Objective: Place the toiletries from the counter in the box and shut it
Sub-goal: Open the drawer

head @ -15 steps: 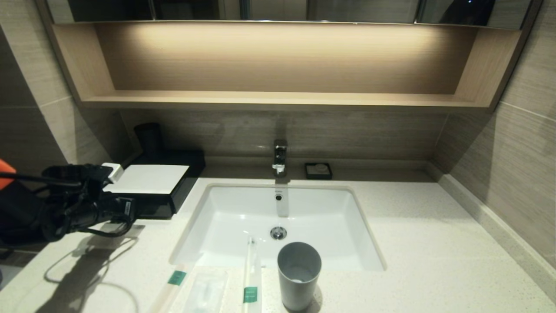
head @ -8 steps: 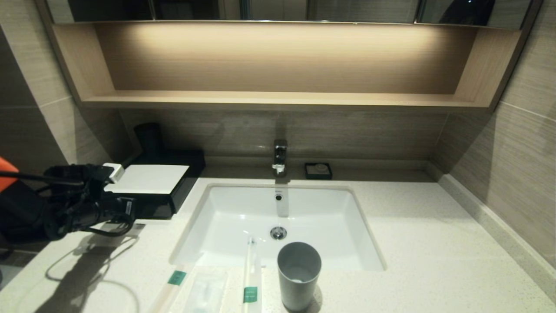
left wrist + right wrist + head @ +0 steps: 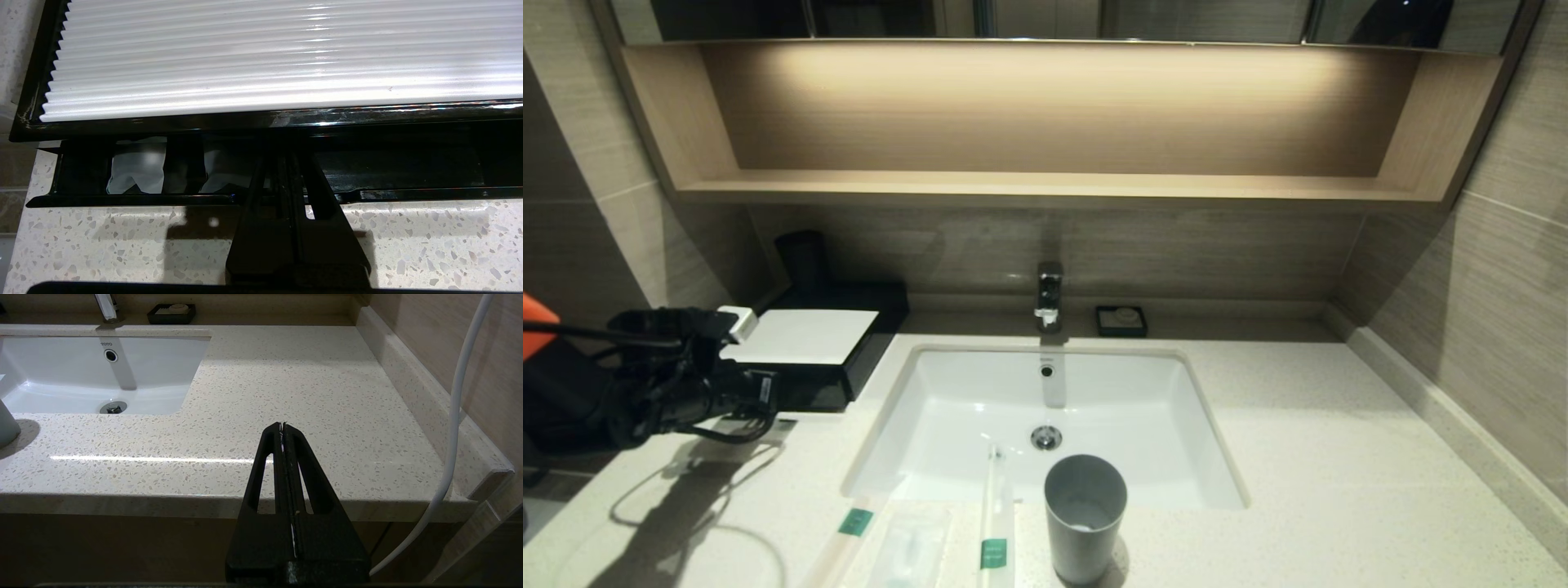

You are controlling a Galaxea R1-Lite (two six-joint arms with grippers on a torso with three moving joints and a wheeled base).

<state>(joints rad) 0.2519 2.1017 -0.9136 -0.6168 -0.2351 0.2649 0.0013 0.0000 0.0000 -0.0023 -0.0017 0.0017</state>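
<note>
Room was pretty dim, warm strip light glowed in the shelf niche (image 3: 1045, 114), my arm threw shadows, glare streaked the tabletop (image 3: 286, 375).

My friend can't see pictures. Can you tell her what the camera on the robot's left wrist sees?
The left claw, its fingers pressed together, pokes into the slightly open drawer of a black box with a ribbed white top. White wrapped things sit in the drawer's sections, and the box stands on a speckled counter.
</note>
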